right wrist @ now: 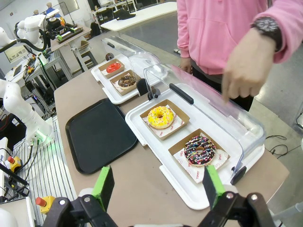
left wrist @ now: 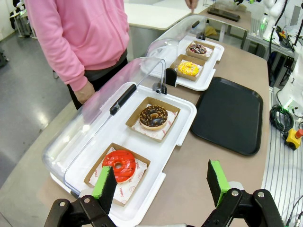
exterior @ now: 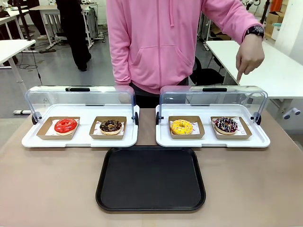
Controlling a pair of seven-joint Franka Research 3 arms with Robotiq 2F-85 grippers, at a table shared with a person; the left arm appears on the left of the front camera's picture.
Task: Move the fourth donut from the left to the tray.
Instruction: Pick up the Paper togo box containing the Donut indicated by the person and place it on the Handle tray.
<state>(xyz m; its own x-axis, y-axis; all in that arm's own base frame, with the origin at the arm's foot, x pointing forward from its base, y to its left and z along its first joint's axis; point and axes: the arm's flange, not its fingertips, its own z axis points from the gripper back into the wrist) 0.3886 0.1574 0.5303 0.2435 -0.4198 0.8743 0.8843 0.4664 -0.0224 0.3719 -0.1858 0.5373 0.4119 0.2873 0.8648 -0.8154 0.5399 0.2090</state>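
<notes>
The fourth donut (exterior: 226, 125) has dark chocolate icing with pink and white sprinkles and sits in a brown cardboard holder at the right end of the right white tray; it also appears as the fourth donut (right wrist: 200, 151) and the fourth donut (left wrist: 198, 48). The black tray (exterior: 150, 178) lies flat in front of both white trays, seen too as the tray (right wrist: 97, 135) and the tray (left wrist: 230, 113). My right gripper (right wrist: 158, 184) hangs open above the table edge, short of that donut. My left gripper (left wrist: 160, 182) is open near the red donut (left wrist: 119, 164).
A person in a pink hoodie stands at the far side, a hand (exterior: 248, 59) pointing down above the right domed lid (exterior: 213, 97). The yellow donut (exterior: 182, 126), crumb-topped chocolate donut (exterior: 111, 126) and red donut (exterior: 65, 126) sit in holders. Both clear lids stand raised.
</notes>
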